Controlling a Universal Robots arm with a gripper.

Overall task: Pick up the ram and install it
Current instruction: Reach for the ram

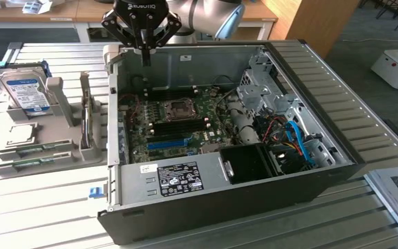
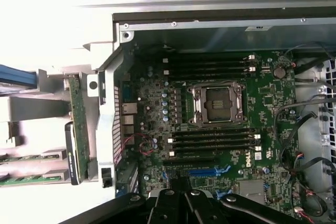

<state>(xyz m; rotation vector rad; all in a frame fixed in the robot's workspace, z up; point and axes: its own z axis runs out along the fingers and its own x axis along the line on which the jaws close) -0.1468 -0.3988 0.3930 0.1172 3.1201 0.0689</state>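
Two green ram sticks [image 1: 27, 151] lie on edge in the front slots of a grey rack [image 1: 74, 150] at the exterior view's left, beside the open computer case [image 1: 337, 155]. They also show in the wrist view as ram sticks [image 2: 31, 158]. My gripper [image 1: 145, 58] hangs shut and holds nothing, above the motherboard and well away from the sticks. In the wrist view the gripper [image 2: 181, 190] looks down on the motherboard [image 2: 152, 103], with black memory slots [image 2: 210, 137] beside the processor socket [image 2: 218, 103].
A silver hard drive [image 1: 26, 91] with a blue-white label stands in the rack's far end. A thin green board [image 1: 85, 122] stands upright in the rack near the case. Inside the case are a blue slot [image 2: 207, 172], cables [image 1: 292, 137], a drive cage [image 1: 261, 88] and a black box [image 1: 251, 163].
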